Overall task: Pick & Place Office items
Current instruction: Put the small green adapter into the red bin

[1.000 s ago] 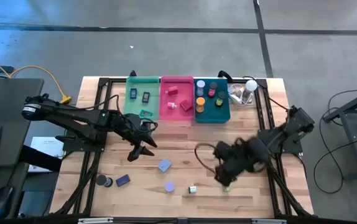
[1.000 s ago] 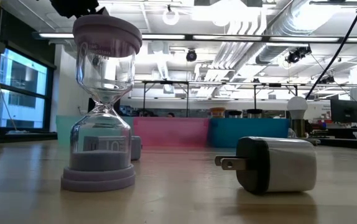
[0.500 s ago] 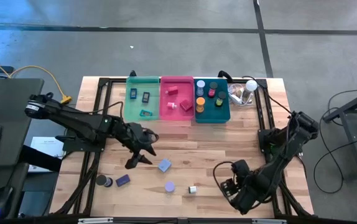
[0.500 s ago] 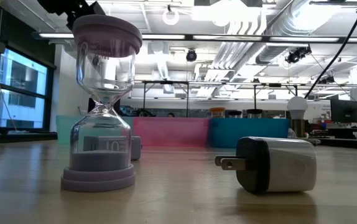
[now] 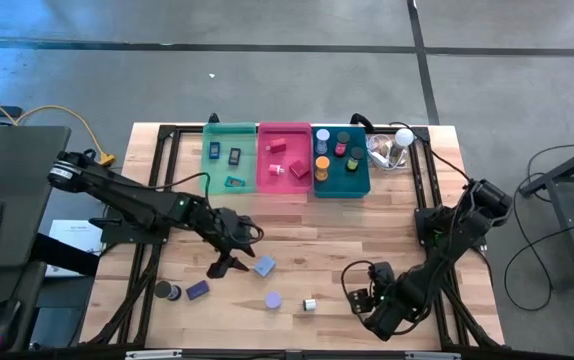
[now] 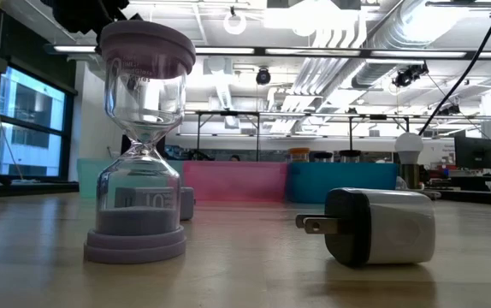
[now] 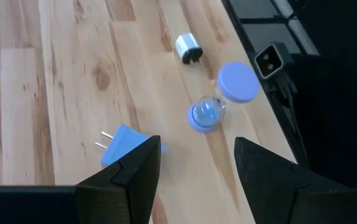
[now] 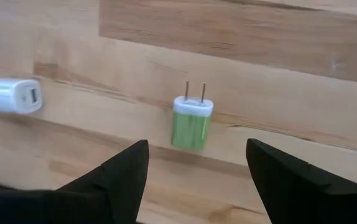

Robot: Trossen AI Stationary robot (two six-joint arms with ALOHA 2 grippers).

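Your right gripper (image 8: 194, 171) hangs over the green plug (image 8: 191, 122) near the table's front right; its prongs point away from the wrist, long axis between the open, empty fingers. Left gripper (image 7: 194, 171): open, empty, beside the blue plug (image 7: 119, 144).

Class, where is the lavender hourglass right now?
In the high view the lavender hourglass stands near the table's front edge, between the dark blue block and the white charger.

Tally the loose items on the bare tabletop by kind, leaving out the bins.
Chargers: 3 (blue charger, white charger, green charger)
Hourglass: 1
Dark blue block: 1
Dark roll: 1
Total: 6
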